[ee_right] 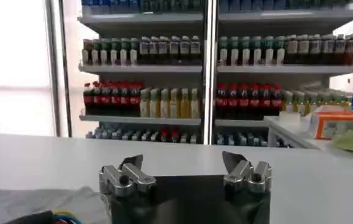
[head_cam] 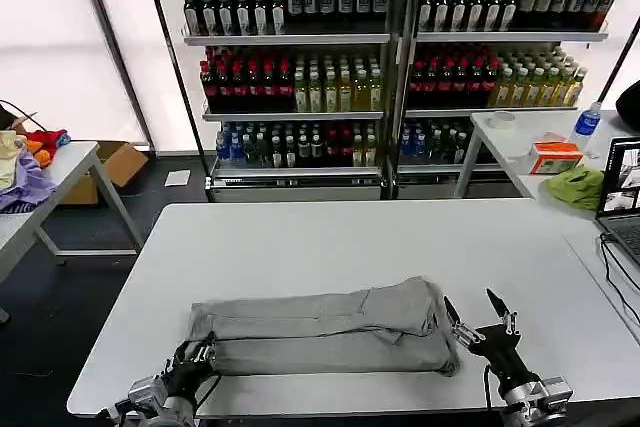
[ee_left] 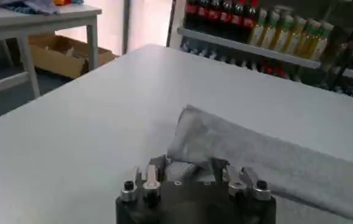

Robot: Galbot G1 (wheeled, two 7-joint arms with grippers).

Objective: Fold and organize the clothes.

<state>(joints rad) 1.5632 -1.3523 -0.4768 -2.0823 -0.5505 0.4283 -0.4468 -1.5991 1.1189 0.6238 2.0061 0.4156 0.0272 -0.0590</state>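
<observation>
The clothes [head_cam: 330,332] lie as one light grey garment folded into a long strip across the near part of the white table [head_cam: 330,237]. My left gripper [head_cam: 196,352] is at the strip's left end, its fingers drawn in on the cloth edge [ee_left: 188,170]. The grey fabric [ee_left: 249,152] runs away from it across the table. My right gripper [head_cam: 476,309] hovers just off the strip's right end, open, with nothing between its fingertips [ee_right: 132,163]. A corner of the grey cloth [ee_right: 36,204] shows beside it.
Shelves of drink bottles [head_cam: 390,57] stand behind the table. A side table at right carries a laptop [head_cam: 622,192], a green cloth [head_cam: 575,187], an orange box [head_cam: 556,157] and a water bottle [head_cam: 586,125]. Another table [head_cam: 45,182] with coloured clothes stands at left.
</observation>
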